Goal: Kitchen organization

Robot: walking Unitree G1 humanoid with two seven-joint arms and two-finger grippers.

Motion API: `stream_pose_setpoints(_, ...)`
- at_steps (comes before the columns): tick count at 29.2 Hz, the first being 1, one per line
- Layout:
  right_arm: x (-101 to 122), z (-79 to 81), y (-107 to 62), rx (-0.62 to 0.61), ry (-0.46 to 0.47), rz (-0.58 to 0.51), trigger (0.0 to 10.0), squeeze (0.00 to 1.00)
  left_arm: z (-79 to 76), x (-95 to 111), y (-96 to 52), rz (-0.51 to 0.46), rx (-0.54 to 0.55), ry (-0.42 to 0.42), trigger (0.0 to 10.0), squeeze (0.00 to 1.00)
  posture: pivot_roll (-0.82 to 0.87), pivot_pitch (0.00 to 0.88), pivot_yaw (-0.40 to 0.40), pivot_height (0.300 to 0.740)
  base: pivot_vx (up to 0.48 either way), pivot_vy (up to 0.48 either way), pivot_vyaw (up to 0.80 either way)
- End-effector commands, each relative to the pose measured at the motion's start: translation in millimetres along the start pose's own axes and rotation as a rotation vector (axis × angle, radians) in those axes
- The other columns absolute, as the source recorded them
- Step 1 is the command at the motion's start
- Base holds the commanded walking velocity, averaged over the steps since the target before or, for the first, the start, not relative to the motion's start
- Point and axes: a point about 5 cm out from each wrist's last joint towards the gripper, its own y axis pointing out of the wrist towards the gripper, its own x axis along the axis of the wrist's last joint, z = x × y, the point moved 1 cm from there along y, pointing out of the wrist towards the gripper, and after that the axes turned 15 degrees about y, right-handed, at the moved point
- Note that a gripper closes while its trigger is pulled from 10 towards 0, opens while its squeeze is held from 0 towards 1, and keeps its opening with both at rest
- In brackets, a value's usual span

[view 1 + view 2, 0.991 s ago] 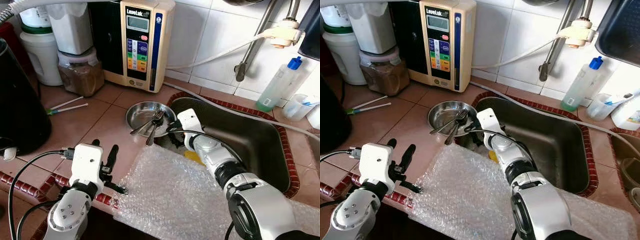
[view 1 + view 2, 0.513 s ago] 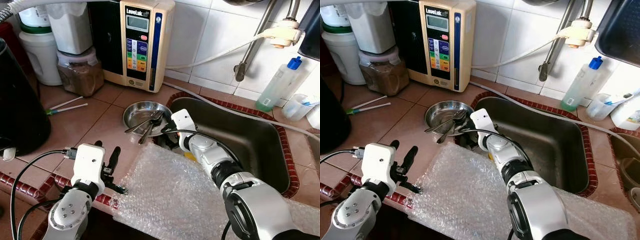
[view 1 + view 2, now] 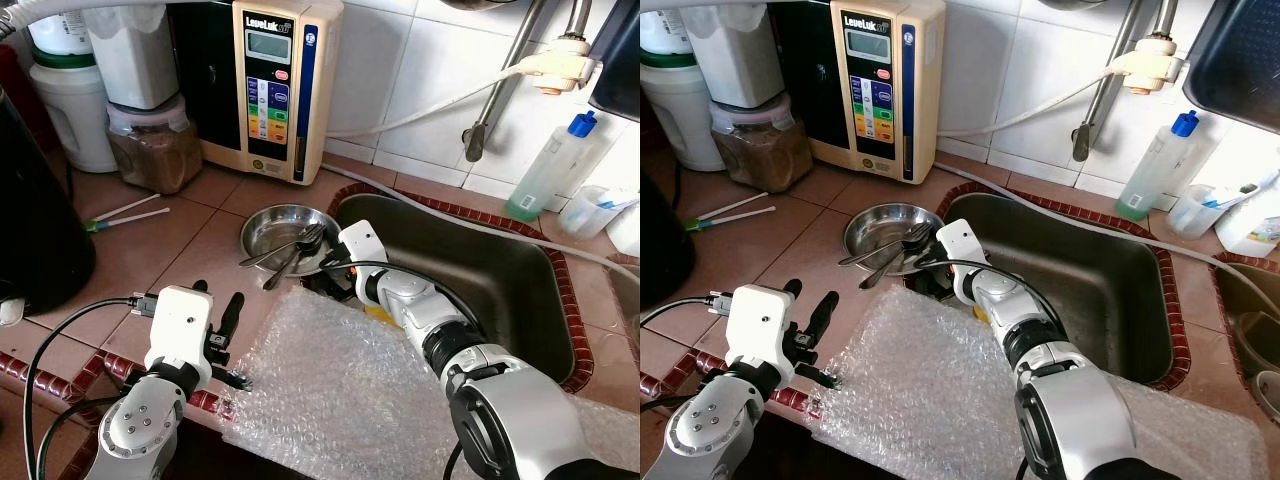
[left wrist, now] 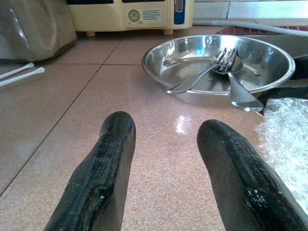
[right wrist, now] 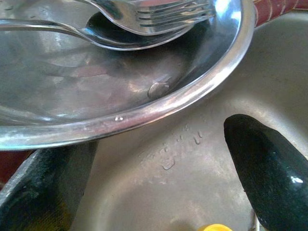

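Item: steel dish [image 3: 280,226] w/ fork [image 4: 211,65] + spoon [image 4: 236,89] inside, on tiled bench [image 3: 190,250], rim overhanging sink [image 3: 500,270].
R end effector [image 5: 168,163]: fingers spread, just under dish rim at sink edge, nothing gripped.
L end effector [image 4: 168,163]: released, hovering low over bench, aimed at dish.
Bubble wrap [image 3: 340,390] lies at front edge.
Progress: early, by my read; dish + cutlery not yet put away.

White glazed wall tiles [image 3: 400,70] are backing a counter of reddish-pink tiles [image 3: 190,245] edged in dark red trim [image 3: 60,365]. A steel sink basin [image 3: 500,280] is sitting recessed in the counter. Daylight is glinting off the tiles; a pipe [image 3: 505,80] is running down the wall.
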Motion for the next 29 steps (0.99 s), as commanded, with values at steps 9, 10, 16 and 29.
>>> stream_pose_setpoints(9, 3, 29.8, 5.9, 0.184, -0.017, -0.032, 10.0, 0.0, -1.1, 7, 1.2, -0.027, -0.01, 0.009, 10.0, 0.0, 0.27, 0.0, -0.1, 0.74, 0.0, 0.0, 0.0)
stream_pose_setpoints(10, 3, 28.8, 5.9, 0.171, -0.027, -0.036, 10.0, 0.0, -1.2, 7, 1.5, -0.028, -0.011, 0.01, 10.0, 0.0, 0.27, 0.0, -0.102, 0.74, 0.0, 0.0, 0.0)
stream_pose_setpoints(16, 12, 6.7, 1.3, 0.013, -0.015, -0.1, 10.0, 0.0, -1.2, 7, 2.9, -0.029, -0.011, 0.009, 10.0, 0.0, 0.27, 0.0, -0.102, 0.74, 0.0, 0.0, 0.0)
stream_pose_setpoints(29, 27, -5.3, -2.2, -0.094, 0.008, -0.178, 10.0, 0.0, -0.7, 8, 4.4, -0.033, -0.012, 0.011, 10.0, 0.0, 0.27, 0.0, -0.1, 0.74, 0.0, 0.0, 0.0)
